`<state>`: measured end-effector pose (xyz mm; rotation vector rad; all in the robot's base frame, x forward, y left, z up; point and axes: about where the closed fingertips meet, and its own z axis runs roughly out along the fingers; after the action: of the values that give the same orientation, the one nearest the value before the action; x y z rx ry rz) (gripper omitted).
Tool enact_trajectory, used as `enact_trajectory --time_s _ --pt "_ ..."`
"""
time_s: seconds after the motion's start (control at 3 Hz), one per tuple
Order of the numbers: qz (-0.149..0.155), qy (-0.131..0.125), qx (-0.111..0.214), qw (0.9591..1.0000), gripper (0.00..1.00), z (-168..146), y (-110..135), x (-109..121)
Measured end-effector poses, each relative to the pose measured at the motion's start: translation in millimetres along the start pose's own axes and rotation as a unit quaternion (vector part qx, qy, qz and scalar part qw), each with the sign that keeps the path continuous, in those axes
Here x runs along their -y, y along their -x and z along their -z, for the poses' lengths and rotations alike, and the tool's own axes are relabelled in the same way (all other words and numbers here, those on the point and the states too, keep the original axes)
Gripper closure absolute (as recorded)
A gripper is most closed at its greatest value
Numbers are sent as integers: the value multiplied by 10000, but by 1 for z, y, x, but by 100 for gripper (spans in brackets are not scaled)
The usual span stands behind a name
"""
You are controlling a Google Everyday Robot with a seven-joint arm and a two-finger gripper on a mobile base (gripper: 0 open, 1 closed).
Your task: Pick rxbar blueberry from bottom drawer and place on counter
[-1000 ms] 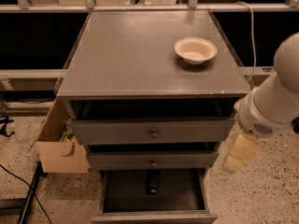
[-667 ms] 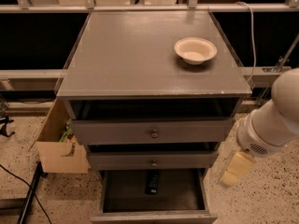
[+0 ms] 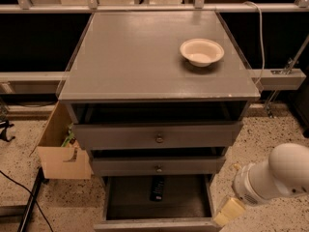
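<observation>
The tool (image 3: 229, 211) hangs low beside a front corner of the open bottom drawer (image 3: 130, 203); I cannot tell how open it is. The rxbar blueberry (image 3: 157, 188) lies inside, untouched. Lifting it onto the table (image 3: 135, 57) is all left.

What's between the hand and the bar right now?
Nothing lies on the bar. The hand is just outside the right front corner of the bottom drawer, so that drawer's right wall stands between them. The bar's far end lies close to the front of the middle drawer, which may crowd a reach from above.
</observation>
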<state>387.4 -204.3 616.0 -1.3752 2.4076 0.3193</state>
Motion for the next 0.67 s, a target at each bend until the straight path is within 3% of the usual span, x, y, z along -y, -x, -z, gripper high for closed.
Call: enact_trajectory --time_s 0.67 --pt "-1 75 15 10000 0 -28 -10 4"
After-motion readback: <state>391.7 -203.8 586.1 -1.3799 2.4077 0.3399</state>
